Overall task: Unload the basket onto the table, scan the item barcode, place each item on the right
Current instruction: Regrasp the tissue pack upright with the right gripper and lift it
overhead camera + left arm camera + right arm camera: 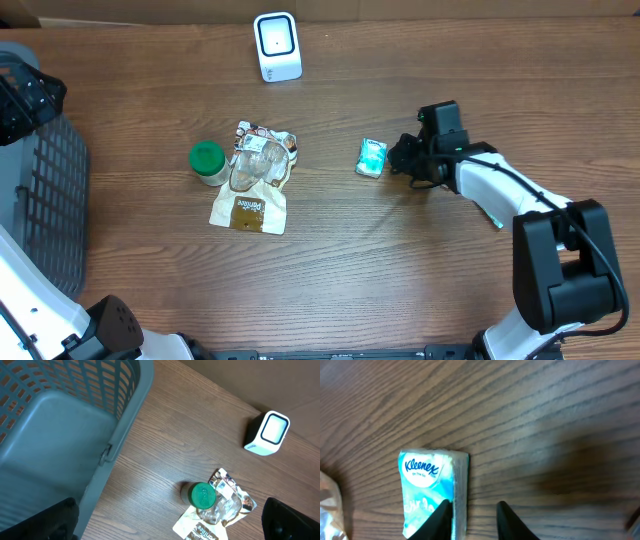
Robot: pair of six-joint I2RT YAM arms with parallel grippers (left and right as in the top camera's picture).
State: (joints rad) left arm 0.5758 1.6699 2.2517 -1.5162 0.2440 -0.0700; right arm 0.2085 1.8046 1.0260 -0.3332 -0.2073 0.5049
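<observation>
Fingertips of your right gripper (473, 512) stand partly spread, pinching nothing, set low at the edge of the Kleenex pack (431, 491), which lies flat on the table (545, 420), likely lining up a pickup toward the scanner (277, 45).

We see a brown wooden table (420, 290) filling nearly the whole view, its grain running left to right. Along its far edge we make out a plain tan board (450, 8). Light falls evenly, and shadows on the wood are soft.
</observation>
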